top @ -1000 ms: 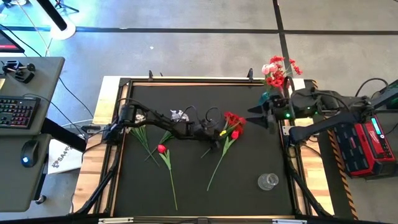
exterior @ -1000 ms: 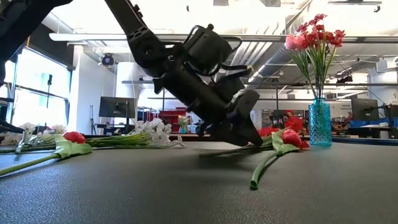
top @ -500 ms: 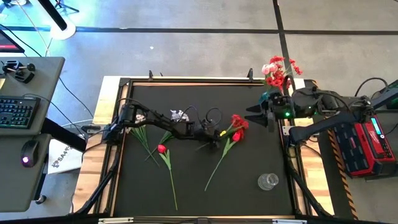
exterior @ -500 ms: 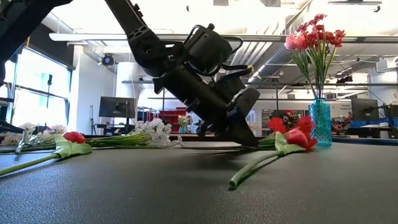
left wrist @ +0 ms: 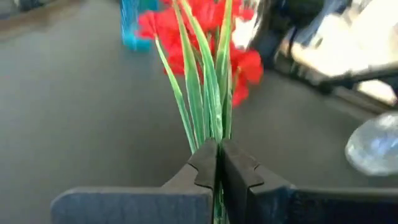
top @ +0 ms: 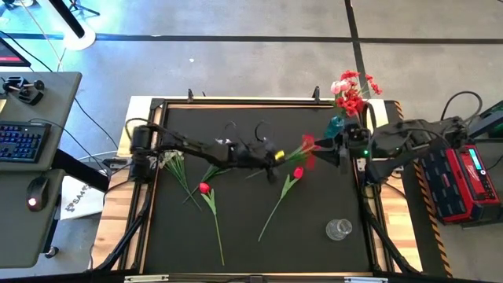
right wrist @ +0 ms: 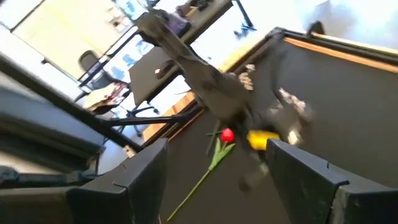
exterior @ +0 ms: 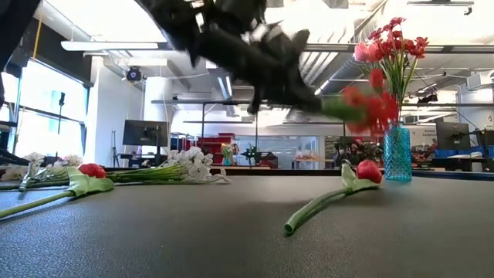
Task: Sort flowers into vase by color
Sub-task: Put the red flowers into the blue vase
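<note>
While pinched in the left end effector [left wrist: 219, 163], the red blossom cluster [left wrist: 202, 37] fans on thin green stems

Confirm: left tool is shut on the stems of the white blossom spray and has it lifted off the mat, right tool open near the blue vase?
Not quite. The left tool is shut on the green stems of the red blossom cluster, not the white spray; the left wrist view shows it. The cluster is lifted off the black mat, and the right tool is open near the blue glass vase.
</note>
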Controlling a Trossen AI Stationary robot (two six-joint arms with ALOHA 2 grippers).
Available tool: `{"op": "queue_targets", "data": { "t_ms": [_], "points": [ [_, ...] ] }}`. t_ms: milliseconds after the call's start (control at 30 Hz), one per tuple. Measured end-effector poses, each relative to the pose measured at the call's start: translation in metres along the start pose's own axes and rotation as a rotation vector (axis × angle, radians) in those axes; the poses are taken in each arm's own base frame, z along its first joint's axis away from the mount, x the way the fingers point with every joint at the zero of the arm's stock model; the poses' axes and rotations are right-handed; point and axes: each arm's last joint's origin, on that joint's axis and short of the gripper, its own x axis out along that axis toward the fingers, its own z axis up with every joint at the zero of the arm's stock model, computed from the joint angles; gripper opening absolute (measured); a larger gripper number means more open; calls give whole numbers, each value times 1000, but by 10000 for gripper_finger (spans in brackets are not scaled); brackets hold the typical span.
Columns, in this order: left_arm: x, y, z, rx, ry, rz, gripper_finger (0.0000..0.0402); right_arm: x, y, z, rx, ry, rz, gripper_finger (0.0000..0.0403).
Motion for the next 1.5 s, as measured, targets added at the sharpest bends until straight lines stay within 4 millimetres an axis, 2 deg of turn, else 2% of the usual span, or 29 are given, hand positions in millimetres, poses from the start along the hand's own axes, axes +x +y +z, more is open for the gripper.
{"op": "queue_targets", "data": {
  "t_ms": [167,333,467,667,833,1067,1233,1333,1500],
  "points": [
    [-35,12,52,45,-153,38,0,3,2,-7,39,-29,-70,256],
    [-57,35,81,31,-238,109,0,15,5,-12,102,-82,-146,256],
    [-73,41,103,5,-353,77,0,36,9,-20,183,-108,-214,256],
    [-99,38,125,-10,-442,-31,0,77,19,-29,250,-141,-233,256],
    [-127,32,143,4,-528,-135,0,95,24,-16,227,-316,-230,256],
    [-165,25,165,53,-659,-347,0,90,40,11,42,-506,-127,256],
    [-169,21,166,86,-659,-458,0,87,44,24,-45,-588,-94,256],
    [-162,18,162,97,-627,-495,0,89,43,28,-98,-569,-33,256],
    [-146,13,152,117,-559,-570,0,99,39,27,-125,-550,-59,253]
  ]
}}
